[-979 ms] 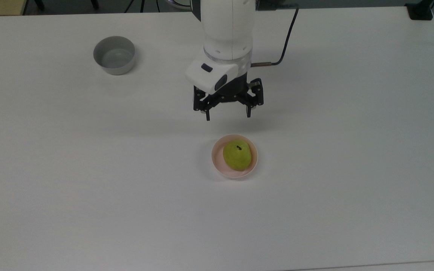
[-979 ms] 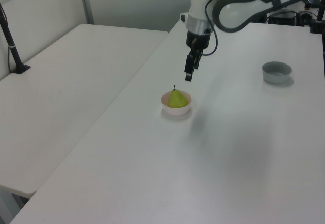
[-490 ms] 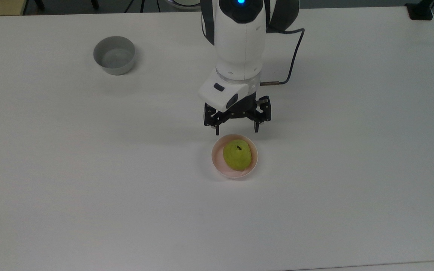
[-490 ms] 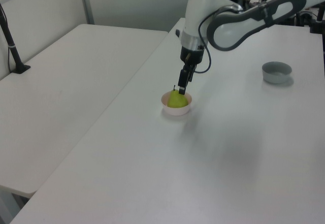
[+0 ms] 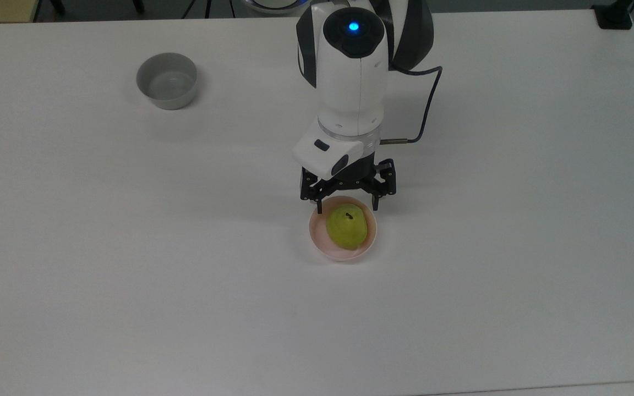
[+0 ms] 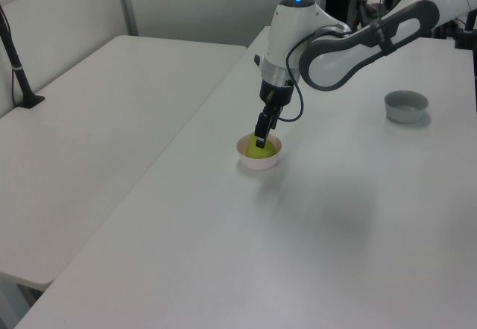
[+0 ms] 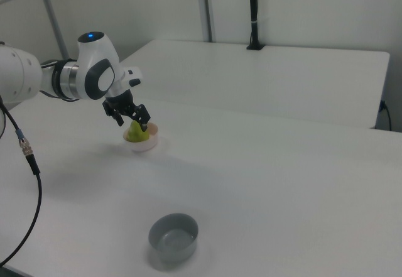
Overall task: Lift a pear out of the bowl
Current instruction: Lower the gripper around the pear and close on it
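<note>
A yellow-green pear [image 5: 345, 227] [image 6: 258, 150] [image 7: 139, 132] with a dark stem lies in a small pale pink bowl [image 5: 317, 237] [image 6: 258, 163] [image 7: 143, 146] near the middle of the white table. My gripper [image 5: 346, 209] [image 6: 261, 142] [image 7: 132, 122] is open, its two black fingers spread about as wide as the bowl. In the top view the fingertips stand at the bowl's far rim, one on each side of the pear's stem end. In the left view the gripper hangs right over the pear. Nothing is held.
A grey bowl [image 5: 167, 80] [image 6: 406, 106] [image 7: 173, 234] stands apart, at the top view's upper left. A black cable [image 5: 424, 104] runs from the wrist. A second white table [image 6: 89, 120] adjoins on the left view's left. The table's near edge [image 5: 515, 385] lies at the top view's bottom.
The arm has come toward the pink bowl and lower, from well behind it to its far rim. The fingers stayed open. Pear and bowls have not moved.
</note>
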You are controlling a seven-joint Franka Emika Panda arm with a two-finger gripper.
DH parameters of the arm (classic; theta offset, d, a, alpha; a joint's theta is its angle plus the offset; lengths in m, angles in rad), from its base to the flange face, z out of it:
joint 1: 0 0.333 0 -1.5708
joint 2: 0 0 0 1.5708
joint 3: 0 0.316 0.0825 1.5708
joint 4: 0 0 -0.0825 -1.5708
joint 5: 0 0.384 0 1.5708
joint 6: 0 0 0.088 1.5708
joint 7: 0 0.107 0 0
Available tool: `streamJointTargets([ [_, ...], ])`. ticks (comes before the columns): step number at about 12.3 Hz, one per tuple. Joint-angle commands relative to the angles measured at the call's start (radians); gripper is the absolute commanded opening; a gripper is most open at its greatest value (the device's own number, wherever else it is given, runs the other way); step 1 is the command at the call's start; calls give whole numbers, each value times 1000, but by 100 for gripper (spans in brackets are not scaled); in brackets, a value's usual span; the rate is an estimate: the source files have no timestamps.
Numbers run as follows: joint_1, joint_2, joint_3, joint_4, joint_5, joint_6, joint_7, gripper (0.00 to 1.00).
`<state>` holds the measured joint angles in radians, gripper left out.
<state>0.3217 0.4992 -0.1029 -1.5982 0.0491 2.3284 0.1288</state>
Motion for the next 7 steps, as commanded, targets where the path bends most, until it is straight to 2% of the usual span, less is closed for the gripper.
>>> streamJointTargets([
  [1,13,39,-11,23,-34,34,26,97],
  [4,11,58,-11,34,-40,65,28,85],
  [6,10,59,-11,34,-43,75,26,62],
  [7,10,59,-11,34,-44,75,25,41],
])
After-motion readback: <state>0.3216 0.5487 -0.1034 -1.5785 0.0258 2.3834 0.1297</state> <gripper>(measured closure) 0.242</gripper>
